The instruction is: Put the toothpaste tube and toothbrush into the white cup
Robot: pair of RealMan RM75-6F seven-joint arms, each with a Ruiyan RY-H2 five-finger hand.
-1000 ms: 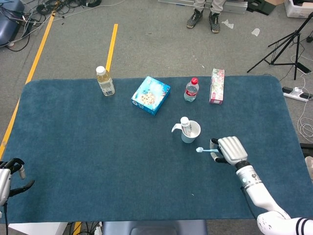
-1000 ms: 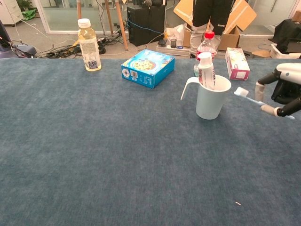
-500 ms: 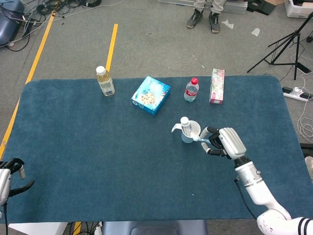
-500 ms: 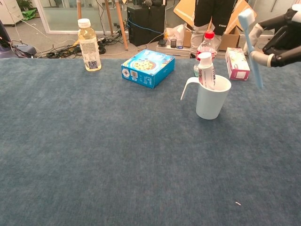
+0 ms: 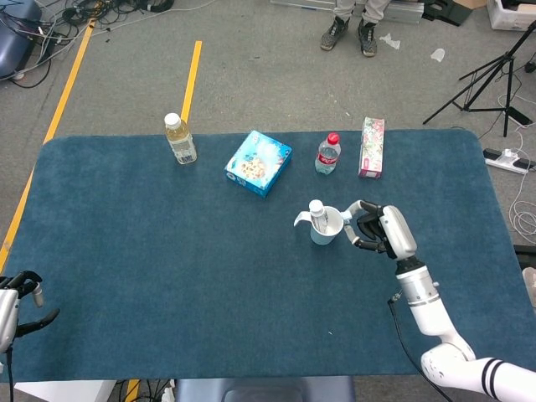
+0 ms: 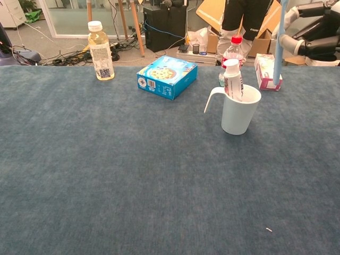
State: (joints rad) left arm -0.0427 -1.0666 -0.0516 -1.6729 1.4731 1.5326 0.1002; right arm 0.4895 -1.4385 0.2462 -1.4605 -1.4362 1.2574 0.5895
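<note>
Chest view: right robot hand [image 6: 313, 40] grips the toothbrush [image 6: 278, 42] near-vertical, handle end pointing down, up high and right of the white cup [image 6: 240, 109], not yet in it. Half a second ago the brush was tilted and a bit further right; a second ago it lay nearly level, low over the worktop [image 6: 133, 175]. Now raised, upright, closer to the cup. Head view: right robot hand [image 5: 378, 228] sits just beside the cup's [image 5: 327, 226] right rim, moved in from lower right since the earlier frames; brush itself hard to make out here. Toothpaste tube [image 6: 232, 79] stands upright in the cup, cap up, unchanged. Cup on blue worktop, handle to its left, same spot. Left robot hand [image 5: 18, 303] at the near left edge of the worktop in head view, holding nothing, fingers apart, no change. Along the far side, unmoved: yellow-drink bottle [image 6: 100, 50], blue box [image 6: 167, 76], red-cap bottle [image 6: 234, 50] behind the cup, pink box [image 6: 267, 71]. Person's feet [image 5: 350, 33] on the floor beyond the worktop.
</note>
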